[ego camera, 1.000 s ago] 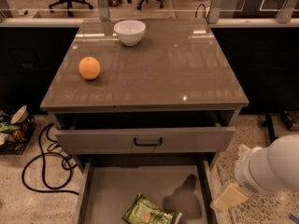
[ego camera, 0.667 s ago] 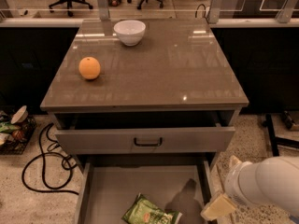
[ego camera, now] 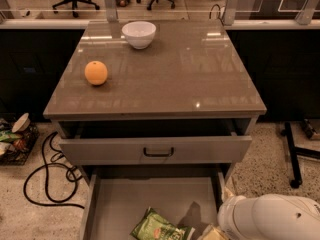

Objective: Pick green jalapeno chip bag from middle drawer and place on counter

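Glossy counter (ego camera: 200, 79) holds orange (ego camera: 96, 73), bowl (ego camera: 139, 34); gripper (ego camera: 212, 232) over middle drawer (ego camera: 150, 204).

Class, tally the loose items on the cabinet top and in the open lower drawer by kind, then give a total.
Orange: 1
White bowl: 1
Green chip bag: 1
Total: 3
The hand is at the middle drawer, beside the bag.

An orange (ego camera: 96, 73) at left and a white bowl (ego camera: 139, 34) at the back occupy the table (ego camera: 200, 74); its centre, right and front lie bare. The middle drawer (ego camera: 125, 204) is open above, floor bare at left; the gripper (ego camera: 212, 232) and white arm (ego camera: 270, 218) crowd its right front corner; the handled drawer (ego camera: 155, 149) overhangs its back.
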You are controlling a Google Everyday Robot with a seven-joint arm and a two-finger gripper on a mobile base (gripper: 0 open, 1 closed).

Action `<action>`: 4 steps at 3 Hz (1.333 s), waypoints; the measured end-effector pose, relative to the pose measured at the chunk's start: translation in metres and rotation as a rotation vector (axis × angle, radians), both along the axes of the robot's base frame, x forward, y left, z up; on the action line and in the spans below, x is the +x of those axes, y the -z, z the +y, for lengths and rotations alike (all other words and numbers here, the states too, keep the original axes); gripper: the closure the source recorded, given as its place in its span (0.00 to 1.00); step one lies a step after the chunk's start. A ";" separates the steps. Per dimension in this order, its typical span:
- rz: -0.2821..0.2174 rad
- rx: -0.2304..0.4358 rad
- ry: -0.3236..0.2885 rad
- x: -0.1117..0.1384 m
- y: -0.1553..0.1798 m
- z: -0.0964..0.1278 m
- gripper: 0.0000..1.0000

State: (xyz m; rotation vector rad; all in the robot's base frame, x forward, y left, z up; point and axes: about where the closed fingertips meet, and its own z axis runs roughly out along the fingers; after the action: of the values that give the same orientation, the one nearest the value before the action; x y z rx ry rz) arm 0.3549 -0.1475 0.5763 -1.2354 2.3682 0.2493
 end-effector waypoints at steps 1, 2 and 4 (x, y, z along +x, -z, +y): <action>-0.006 -0.009 -0.010 0.001 0.004 0.007 0.00; -0.002 0.006 -0.041 -0.006 0.032 0.028 0.00; -0.024 0.173 -0.069 -0.016 0.099 0.081 0.00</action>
State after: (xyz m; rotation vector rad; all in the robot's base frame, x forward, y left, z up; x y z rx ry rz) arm 0.3388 -0.0669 0.4777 -1.2309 2.2339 0.4486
